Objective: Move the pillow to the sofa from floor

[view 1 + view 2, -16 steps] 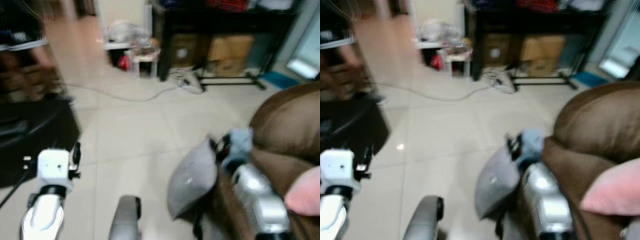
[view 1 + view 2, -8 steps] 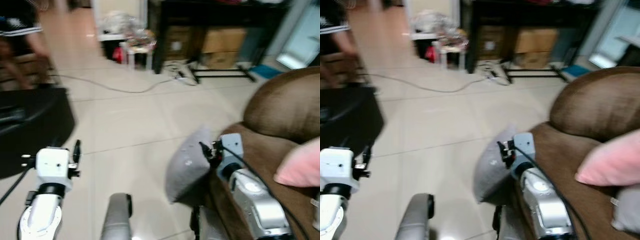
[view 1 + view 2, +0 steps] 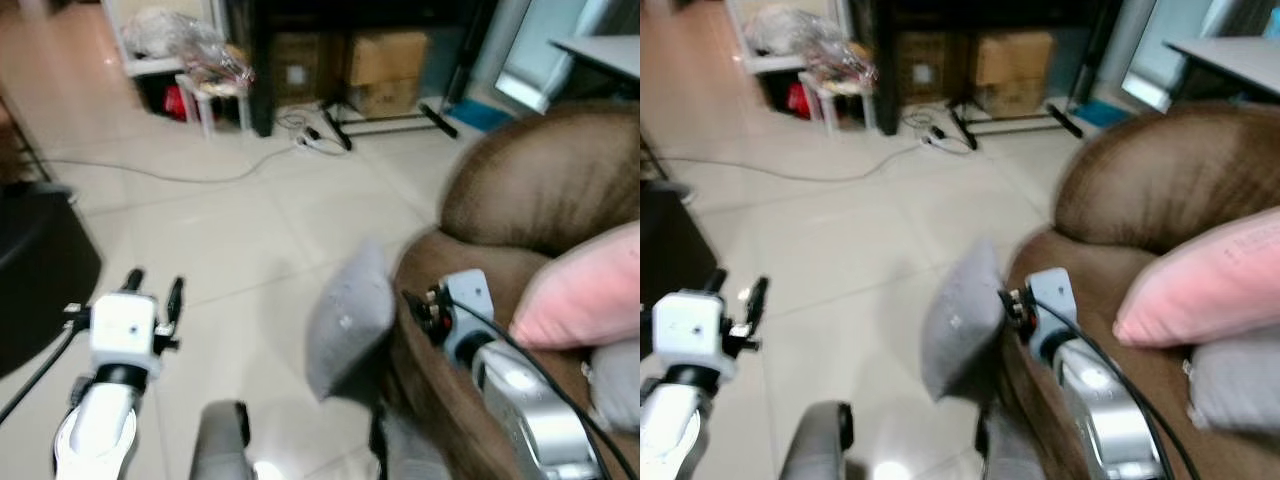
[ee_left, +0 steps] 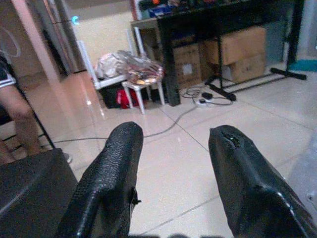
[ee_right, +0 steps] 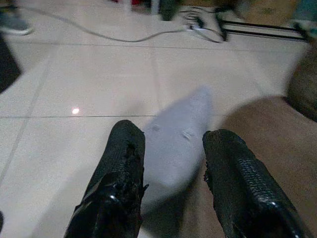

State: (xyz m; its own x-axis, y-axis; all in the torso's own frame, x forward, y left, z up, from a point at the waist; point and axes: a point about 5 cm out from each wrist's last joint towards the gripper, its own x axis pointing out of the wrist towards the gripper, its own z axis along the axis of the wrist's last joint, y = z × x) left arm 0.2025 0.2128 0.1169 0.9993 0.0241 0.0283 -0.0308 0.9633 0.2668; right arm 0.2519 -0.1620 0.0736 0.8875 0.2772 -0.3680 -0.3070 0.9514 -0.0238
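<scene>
Beyond the right claw's fingers, the grey pillow; sofa alongside.

light: soft, even indoor | glare: small bright spot on the tiled floor, paler sheen at the head views' lower edge | shadow: dark under the black shelf unit | blur: head views smeared throughout, sofa and grey pillow edges soft | wrist views sharper, near fingers slightly soft
</scene>
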